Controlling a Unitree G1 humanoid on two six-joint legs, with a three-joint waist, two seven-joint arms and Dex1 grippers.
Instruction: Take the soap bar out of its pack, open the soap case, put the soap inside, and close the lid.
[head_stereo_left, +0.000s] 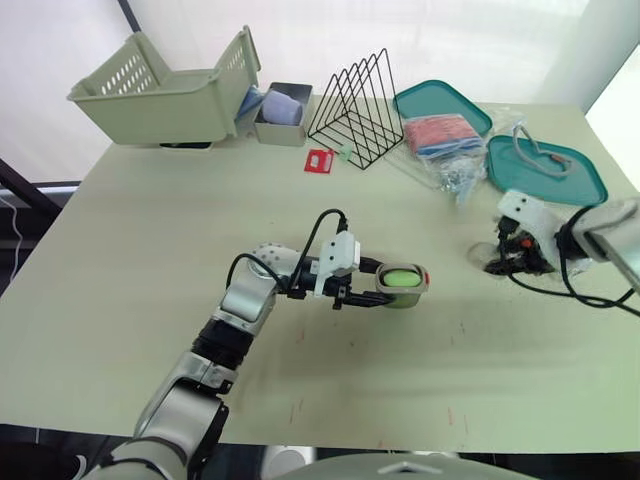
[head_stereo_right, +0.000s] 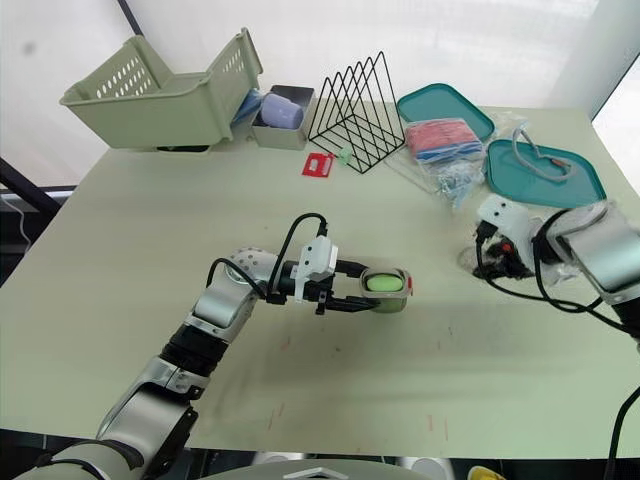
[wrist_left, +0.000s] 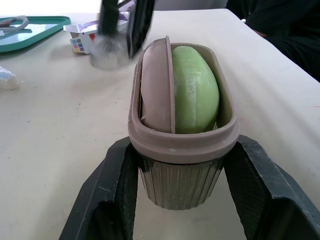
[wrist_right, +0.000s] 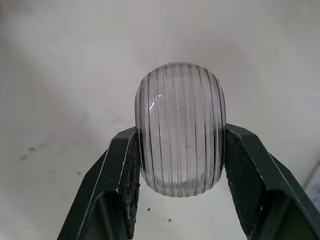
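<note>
My left gripper (head_stereo_left: 390, 288) is shut on the ribbed base of the soap case (wrist_left: 180, 165), holding it upright low over the middle of the table. The green soap bar (wrist_left: 196, 90) lies in the open base beside a brown inner tray (wrist_left: 156, 90) that stands on edge. Off to the right, my right gripper (head_stereo_right: 497, 258) is shut on the clear ribbed lid (wrist_right: 180, 135), holding it close to the table (head_stereo_left: 150, 250). The lid and base are well apart.
Along the far edge stand a green basket (head_stereo_left: 160, 95), a grey box (head_stereo_left: 283, 112), a black wire rack (head_stereo_left: 358, 110), two teal trays (head_stereo_left: 440, 100) (head_stereo_left: 545, 168) and a plastic bag (head_stereo_left: 440, 140). A red tag (head_stereo_left: 319, 160) lies near the rack. A small white box (wrist_left: 80, 42) sits beyond my right gripper.
</note>
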